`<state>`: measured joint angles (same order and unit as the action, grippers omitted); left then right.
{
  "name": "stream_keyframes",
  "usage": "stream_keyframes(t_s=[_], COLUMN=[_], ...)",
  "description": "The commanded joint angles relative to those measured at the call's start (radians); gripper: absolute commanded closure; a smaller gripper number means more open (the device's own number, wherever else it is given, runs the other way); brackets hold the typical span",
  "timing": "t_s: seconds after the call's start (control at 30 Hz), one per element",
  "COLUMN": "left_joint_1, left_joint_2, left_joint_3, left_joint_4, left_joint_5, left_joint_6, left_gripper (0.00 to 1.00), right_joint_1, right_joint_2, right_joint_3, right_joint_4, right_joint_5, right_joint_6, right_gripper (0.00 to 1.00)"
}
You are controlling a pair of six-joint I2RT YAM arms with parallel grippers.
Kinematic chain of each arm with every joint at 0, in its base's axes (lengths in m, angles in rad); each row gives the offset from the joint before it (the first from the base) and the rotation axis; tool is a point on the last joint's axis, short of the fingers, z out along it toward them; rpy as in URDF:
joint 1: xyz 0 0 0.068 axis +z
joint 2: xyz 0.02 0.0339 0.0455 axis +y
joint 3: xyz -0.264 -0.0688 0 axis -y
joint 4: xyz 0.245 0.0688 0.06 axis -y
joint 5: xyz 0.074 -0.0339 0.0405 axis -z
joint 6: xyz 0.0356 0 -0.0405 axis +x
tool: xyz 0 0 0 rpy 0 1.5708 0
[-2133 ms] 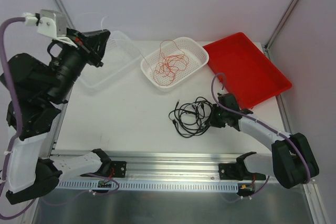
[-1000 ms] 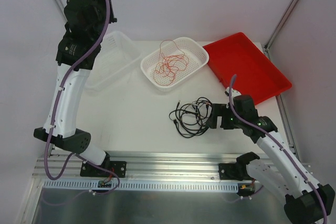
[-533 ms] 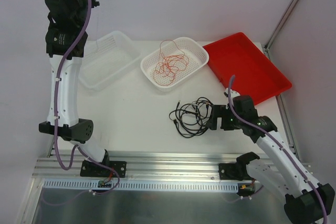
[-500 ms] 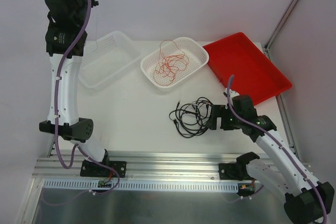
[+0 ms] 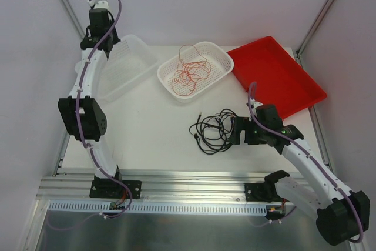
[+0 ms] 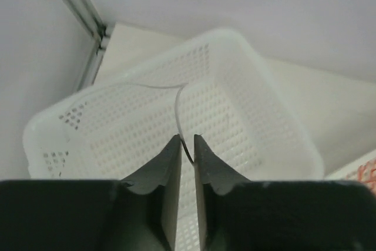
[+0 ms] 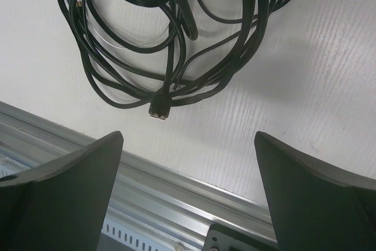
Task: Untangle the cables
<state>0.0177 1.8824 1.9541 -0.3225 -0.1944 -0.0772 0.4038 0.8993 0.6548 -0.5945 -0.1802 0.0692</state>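
Note:
A tangle of black cables (image 5: 214,129) lies on the white table, right of centre; in the right wrist view the black cables (image 7: 176,39) fill the top, with a thin white strand among them and a plug (image 7: 158,111) pointing toward me. My right gripper (image 5: 235,132) sits low at the tangle's right edge, open wide (image 7: 188,134), holding nothing. My left gripper (image 5: 97,33) hangs above the clear mesh basket (image 5: 144,51). Its jaws (image 6: 186,139) stand a narrow slit apart, and a thin white cable (image 6: 176,101) runs loosely between them down into the basket (image 6: 258,80).
A white mesh basket (image 5: 220,54) holding an orange cable (image 5: 191,73) stands at the back centre. A red tray (image 5: 276,77) is at the back right. A metal rail (image 5: 188,177) runs along the near table edge, just below the right gripper.
The left arm has swung from high at the left wall to above the clear basket, and its jaws have parted slightly around the white cable. The right arm has risen a little and its gripper has opened wide.

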Motion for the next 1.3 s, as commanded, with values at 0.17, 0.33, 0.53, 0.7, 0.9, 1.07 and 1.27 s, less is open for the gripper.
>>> stream_keyframes(t_s=[0.17,0.33,0.53,0.7,0.9,1.07,1.27], left_joint_1=[0.030,0.030,0.025,-0.060,-0.312,-0.494,-0.676], left_joint_2=[-0.012,-0.158,-0.405,-0.677,-0.913,-1.006,-0.924], left_joint_3=[-0.201,-0.294,-0.498,-0.782,-1.142,-1.300,-1.341], left_joint_4=[0.017,0.016,-0.015,-0.013,-0.013,-0.015,0.002], left_joint_5=[-0.089,-0.007,0.117,0.234,0.277,0.291,0.202], left_joint_6=[-0.075,-0.082,-0.177,-0.306,-0.423,-0.564,-0.639], left_gripper=[0.33,0.01,0.01,0.02,0.02,0.02,0.01], right_joint_1=[0.003,0.004,0.003,0.004,0.006,0.017,0.052], right_joint_2=[0.021,0.027,0.043,0.064,0.118,0.180,0.266], right_joint_3=[0.006,0.014,0.054,0.103,0.158,0.201,0.249], right_joint_4=[0.055,0.045,0.052,0.048,0.076,0.104,0.147], right_joint_5=[-0.013,0.021,0.048,0.079,0.051,0.051,0.053], right_joint_6=[0.018,0.024,0.026,0.024,0.008,-0.012,-0.034], right_gripper=[0.00,0.01,0.00,0.05,0.21,0.36,0.60])
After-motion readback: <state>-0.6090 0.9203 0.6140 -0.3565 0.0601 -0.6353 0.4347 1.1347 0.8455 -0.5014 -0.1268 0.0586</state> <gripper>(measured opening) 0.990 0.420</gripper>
